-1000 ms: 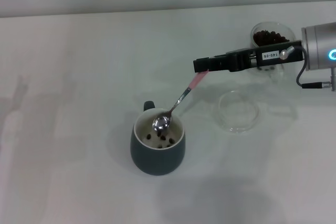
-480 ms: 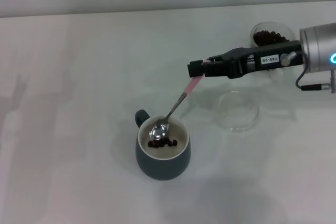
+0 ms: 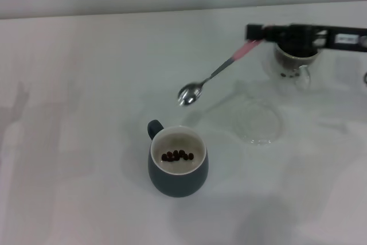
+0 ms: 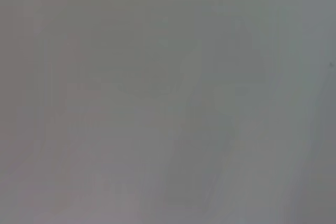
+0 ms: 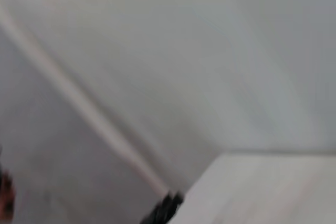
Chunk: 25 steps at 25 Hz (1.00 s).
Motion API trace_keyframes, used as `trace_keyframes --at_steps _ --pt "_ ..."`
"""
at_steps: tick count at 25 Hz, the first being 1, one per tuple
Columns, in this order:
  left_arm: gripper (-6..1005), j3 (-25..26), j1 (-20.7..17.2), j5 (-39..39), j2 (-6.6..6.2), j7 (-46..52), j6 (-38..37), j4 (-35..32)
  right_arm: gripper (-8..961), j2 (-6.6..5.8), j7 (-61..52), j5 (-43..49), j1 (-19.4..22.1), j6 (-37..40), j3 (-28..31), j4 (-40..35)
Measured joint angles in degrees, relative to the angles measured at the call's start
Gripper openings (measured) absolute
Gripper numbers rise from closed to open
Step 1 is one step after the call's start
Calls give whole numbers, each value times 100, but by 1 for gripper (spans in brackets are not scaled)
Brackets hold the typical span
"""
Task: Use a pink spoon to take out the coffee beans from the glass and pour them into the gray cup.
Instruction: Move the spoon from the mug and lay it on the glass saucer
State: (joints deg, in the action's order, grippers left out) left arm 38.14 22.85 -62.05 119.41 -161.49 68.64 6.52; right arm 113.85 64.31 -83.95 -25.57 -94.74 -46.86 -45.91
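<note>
Right gripper [image 3: 254,31] clamps pink spoon [image 3: 221,70] by handle end, held in air to the left of glass [image 3: 292,61] at far right of table [image 3: 86,84]. Spoon slopes down toward robot's left, bowl empty, raised above and behind gray cup [image 3: 178,162]. Several coffee beans [image 3: 176,155] lie in gray cup; a few show in glass. Clear saucer [image 3: 260,121] lies between cup and glass. Left gripper out of sight.

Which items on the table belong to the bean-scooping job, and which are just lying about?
In use: pink spoon held by right gripper; coffee beans in gray cup; glass.
Lying about: clear glass saucer.
</note>
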Motion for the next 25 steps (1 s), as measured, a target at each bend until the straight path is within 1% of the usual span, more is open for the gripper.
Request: trace_keyframes --at_steps 3,6,10,17,25 --pt "898 0 -9 0 1 2 0 27 245 -51 -78 -45 174 -1 303 142" --pt "898 0 -16 0 3 3 -3 34 246 -158 -6 -36 283 56 517 534" --pt "898 0 -14 0 3 4 -15 34 248 -282 219 47 436 247 564 851" --pt "898 0 15 0 3 3 -21 34 250 -330 274 632 541 832 581 869" --pt "899 0 27 0 3 3 -132 39 252 -402 278 1053 451 1362 561 880"
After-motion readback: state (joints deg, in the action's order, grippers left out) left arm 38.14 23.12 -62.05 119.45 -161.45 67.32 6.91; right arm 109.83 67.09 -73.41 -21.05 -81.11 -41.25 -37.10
